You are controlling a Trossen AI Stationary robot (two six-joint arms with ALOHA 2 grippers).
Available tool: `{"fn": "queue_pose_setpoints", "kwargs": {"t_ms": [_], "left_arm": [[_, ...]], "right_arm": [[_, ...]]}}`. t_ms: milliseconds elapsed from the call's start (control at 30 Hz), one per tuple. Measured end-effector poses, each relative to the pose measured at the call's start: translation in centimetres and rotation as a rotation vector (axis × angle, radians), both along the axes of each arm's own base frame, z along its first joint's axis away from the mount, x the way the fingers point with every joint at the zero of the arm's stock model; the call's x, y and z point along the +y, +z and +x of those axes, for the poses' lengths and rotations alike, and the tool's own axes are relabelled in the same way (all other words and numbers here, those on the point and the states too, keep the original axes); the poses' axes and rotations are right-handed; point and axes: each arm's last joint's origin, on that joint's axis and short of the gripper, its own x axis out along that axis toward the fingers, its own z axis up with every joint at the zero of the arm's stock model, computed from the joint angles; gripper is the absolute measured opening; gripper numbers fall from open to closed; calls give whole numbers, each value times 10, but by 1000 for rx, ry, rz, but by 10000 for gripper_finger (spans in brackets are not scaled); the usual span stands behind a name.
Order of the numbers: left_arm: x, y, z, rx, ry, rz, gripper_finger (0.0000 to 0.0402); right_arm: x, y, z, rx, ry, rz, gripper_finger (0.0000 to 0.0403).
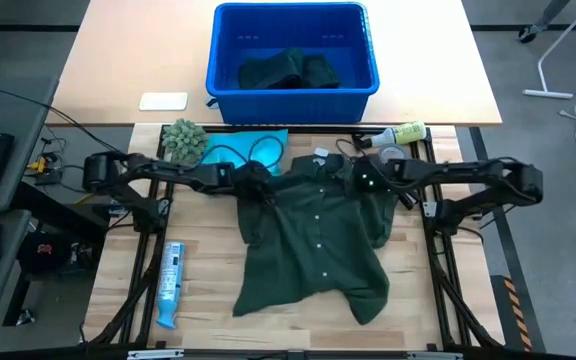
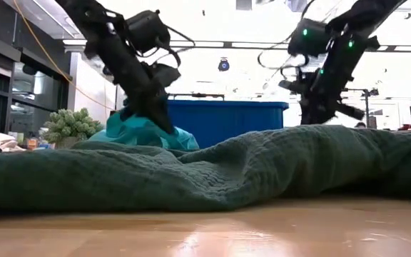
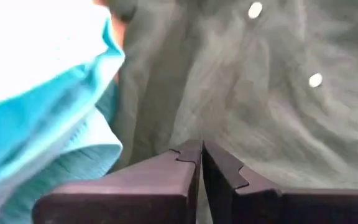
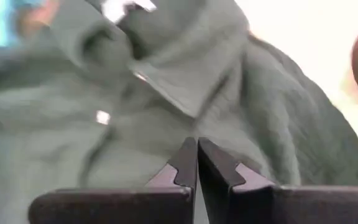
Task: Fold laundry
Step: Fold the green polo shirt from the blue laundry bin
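A dark green button-front shirt [image 1: 313, 240] lies spread on the wooden table, collar toward the far edge and hem toward the near edge. It also fills the low view [image 2: 212, 175]. A turquoise garment [image 1: 250, 148] lies bunched past its collar on the far-left side. My left gripper [image 1: 259, 186] is over the shirt's left shoulder with its fingers shut [image 3: 201, 149]. My right gripper [image 1: 369, 181] is over the right shoulder beside the collar [image 4: 166, 74], also shut [image 4: 196, 146]. More dark green garments [image 1: 290, 70] sit in the blue bin. My left gripper points down at the green shirt's shoulder beside the turquoise cloth [image 3: 55, 112]; no cloth shows between its shut fingers, and I cannot tell whether the tips touch the shirt. My right gripper points down by the collar; whether its shut tips touch the cloth cannot be told.
A blue plastic bin [image 1: 293, 88] stands past the table's far edge. A fuzzy grey-green ball [image 1: 183, 140] sits far left, a pale bottle [image 1: 400, 133] far right, and a blue tube [image 1: 171, 285] lies near the left edge. Bare wood shows near the front edge [image 1: 298, 335].
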Motion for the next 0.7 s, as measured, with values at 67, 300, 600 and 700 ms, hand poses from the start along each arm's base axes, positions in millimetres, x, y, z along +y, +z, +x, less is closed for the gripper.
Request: {"fn": "queue_pose_setpoints", "kwargs": {"t_ms": [67, 300, 600, 700], "left_arm": [[-3, 9, -3, -23, -5, 15, 0], [-26, 34, -12, -95, -32, -4, 0], [-105, 30, -15, -116, -24, -109, 0], [-139, 20, -16, -124, -16, -174, 0]], "right_arm": [[0, 12, -1, -36, 23, -26, 0], [14, 52, -8, -135, 190, -65, 0], [79, 63, -31, -73, 366, 101, 0], [113, 51, -33, -100, 444, 193, 0]]}}
